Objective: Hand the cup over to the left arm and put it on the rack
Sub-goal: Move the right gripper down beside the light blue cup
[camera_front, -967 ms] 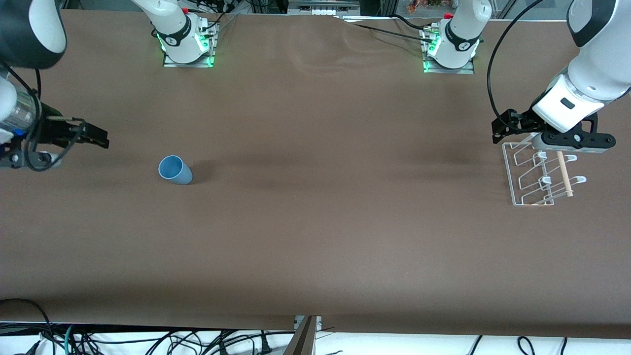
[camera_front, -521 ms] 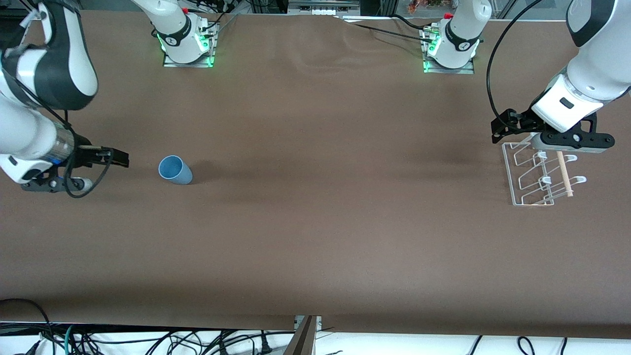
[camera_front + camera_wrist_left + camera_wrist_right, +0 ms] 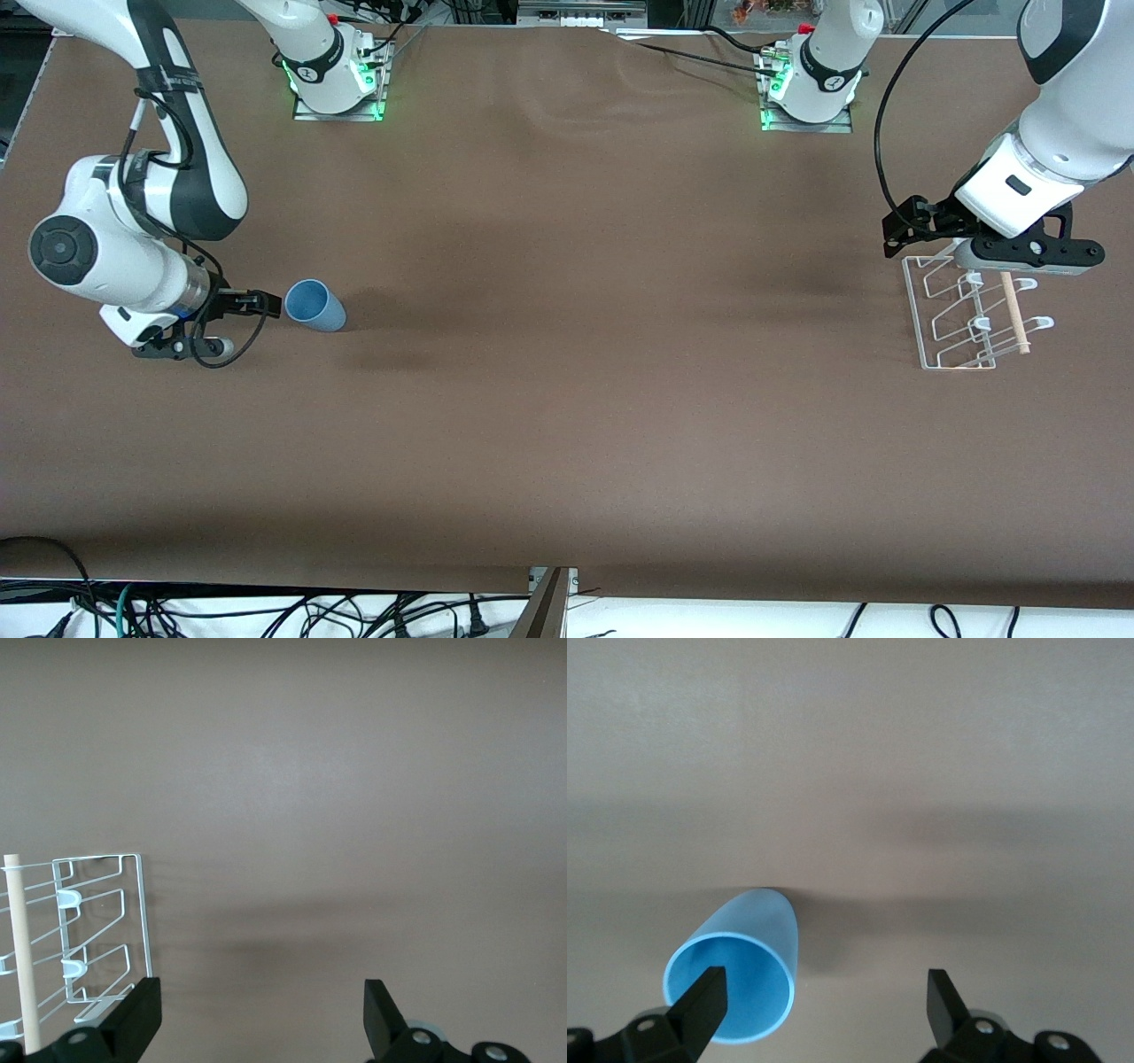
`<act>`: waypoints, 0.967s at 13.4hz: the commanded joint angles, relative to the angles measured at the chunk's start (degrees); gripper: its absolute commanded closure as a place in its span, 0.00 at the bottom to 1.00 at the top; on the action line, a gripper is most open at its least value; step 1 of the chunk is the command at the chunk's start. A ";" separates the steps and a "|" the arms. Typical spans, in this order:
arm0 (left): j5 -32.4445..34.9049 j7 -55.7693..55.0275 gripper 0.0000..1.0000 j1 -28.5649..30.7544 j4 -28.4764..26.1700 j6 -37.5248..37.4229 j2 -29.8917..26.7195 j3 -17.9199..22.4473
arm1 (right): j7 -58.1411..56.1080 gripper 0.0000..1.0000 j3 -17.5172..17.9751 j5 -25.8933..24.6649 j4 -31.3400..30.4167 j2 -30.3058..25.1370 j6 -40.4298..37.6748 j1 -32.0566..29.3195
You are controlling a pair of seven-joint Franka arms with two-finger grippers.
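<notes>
Right gripper (image 3: 266, 303) advanced; open fingers (image 3: 700, 1005) still above and short of cup (image 3: 314, 306).

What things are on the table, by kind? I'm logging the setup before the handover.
Cups: 1, light-blue cup, standing upright
Racks: 1, white wire rack with a wooden dowel
Grippers: 2, left gripper and right gripper, both open
Total: 4

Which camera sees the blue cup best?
The right wrist view: the cup shows up close at its lower left, standing upright with its open mouth up toward the open right gripper. The front view shows the cup small, toward the right arm's end of the table. The left wrist view misses it.
</notes>
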 commanded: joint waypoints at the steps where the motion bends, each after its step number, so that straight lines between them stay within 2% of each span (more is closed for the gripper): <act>1: -1.01 0.47 0.00 0.27 0.60 -0.81 -0.30 -0.26 | 1.06 0.00 0.53 0.89 -2.65 -0.36 3.07 -0.41; 13: -1.01 0.47 0.00 0.27 0.60 -0.89 -0.30 -0.61 | 1.59 0.00 1.14 0.98 -6.08 1.40 5.26 -0.15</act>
